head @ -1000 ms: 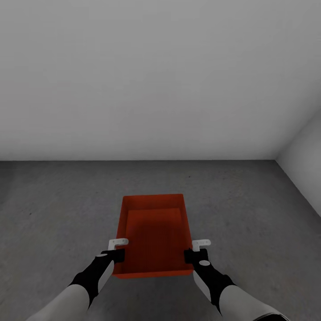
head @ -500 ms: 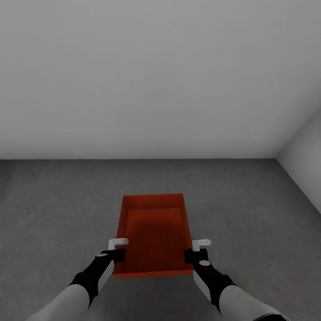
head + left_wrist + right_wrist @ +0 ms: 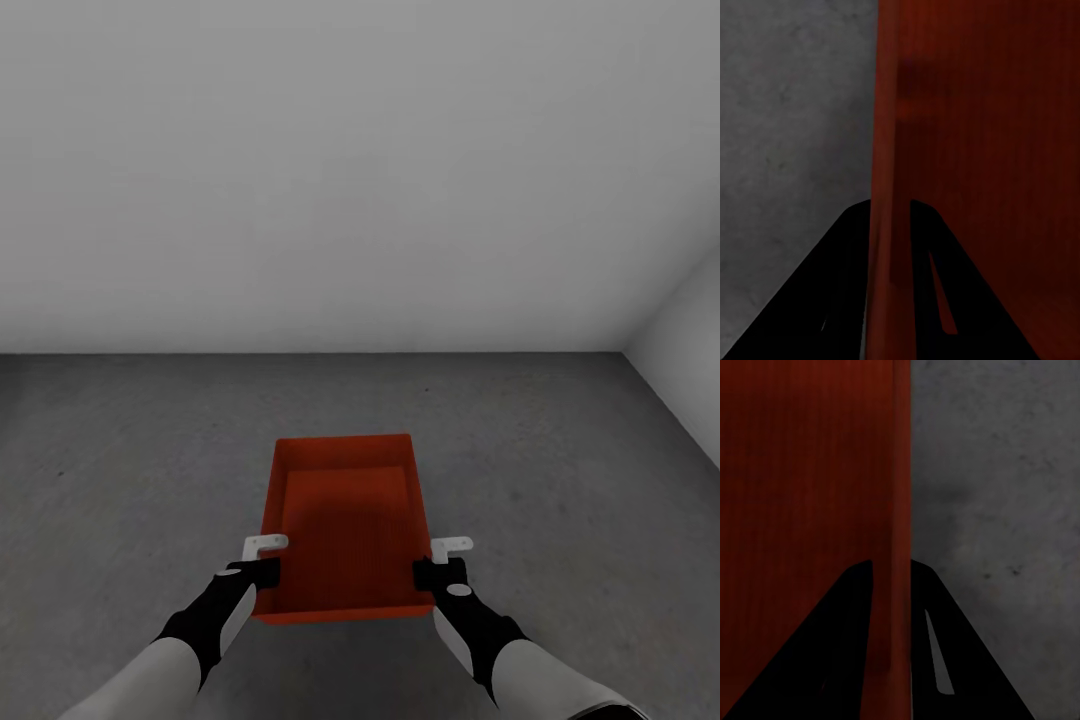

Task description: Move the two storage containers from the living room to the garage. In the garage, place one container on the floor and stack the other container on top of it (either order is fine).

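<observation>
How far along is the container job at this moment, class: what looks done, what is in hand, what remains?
Done: one storage container has reached the garage, over the floor of dark grey concrete near a pale wall.
In hand: the left gripper and right gripper each clamp a side wall of it, one finger inside and one outside.
Left: setting it down, then stacking a second container on it.

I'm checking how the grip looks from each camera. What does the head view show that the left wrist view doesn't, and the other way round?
Head view alone: the whole open storage container held between the left tool and right tool, the pale grey wall and the room's corner. Left wrist view alone: a close look at the left tool's dark fingers straddling the container's thin side wall, one inside, one outside. Shared: the orange-red container, the left tool and the speckled grey floor.
</observation>
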Motion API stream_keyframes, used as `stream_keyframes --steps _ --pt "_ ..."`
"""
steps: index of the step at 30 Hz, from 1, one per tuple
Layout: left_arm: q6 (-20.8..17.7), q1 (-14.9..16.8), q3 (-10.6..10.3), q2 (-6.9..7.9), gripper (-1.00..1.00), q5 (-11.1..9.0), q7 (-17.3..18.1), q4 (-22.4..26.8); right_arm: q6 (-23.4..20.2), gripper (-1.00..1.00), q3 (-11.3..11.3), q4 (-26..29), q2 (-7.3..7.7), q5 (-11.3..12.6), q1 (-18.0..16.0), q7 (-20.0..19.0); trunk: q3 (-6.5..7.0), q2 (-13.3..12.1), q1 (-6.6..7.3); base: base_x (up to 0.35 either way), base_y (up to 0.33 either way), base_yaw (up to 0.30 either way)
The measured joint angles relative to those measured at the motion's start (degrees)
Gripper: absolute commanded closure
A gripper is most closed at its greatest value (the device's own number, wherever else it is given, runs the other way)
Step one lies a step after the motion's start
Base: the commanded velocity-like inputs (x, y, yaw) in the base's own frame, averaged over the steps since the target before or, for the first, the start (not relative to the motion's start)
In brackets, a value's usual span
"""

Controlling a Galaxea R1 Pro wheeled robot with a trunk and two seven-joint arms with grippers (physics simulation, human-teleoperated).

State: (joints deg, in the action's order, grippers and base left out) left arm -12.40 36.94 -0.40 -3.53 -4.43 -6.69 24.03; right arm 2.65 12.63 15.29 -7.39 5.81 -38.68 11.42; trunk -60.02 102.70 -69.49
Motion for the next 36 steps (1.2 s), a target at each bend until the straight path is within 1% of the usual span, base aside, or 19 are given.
stream_keyframes --steps 13,19,36 --pt "0.01 0.01 0.02 0.02 1.00 0.16 0.10 0.07 0.25 1.00 0.13 -0.08 -0.02 0.26 0.01 0.07 -2.33 5.21 -2.86 0.000 0.000 0.000" --pt "0.01 0.01 -0.03 -0.01 1.00 0.08 -0.02 0.17 0.26 1.00 -0.03 -0.03 0.01 0.08 0.00 -0.05 -2.34 5.23 -2.86 0.000 0.000 0.000" --pt "-0.01 -0.01 -0.07 0.01 1.00 -0.12 -0.06 0.11 -0.01 1.00 -0.15 0.07 0.00 -0.19 -0.01 -0.07 -5.38 12.03 -6.59 0.000 0.000 0.000"
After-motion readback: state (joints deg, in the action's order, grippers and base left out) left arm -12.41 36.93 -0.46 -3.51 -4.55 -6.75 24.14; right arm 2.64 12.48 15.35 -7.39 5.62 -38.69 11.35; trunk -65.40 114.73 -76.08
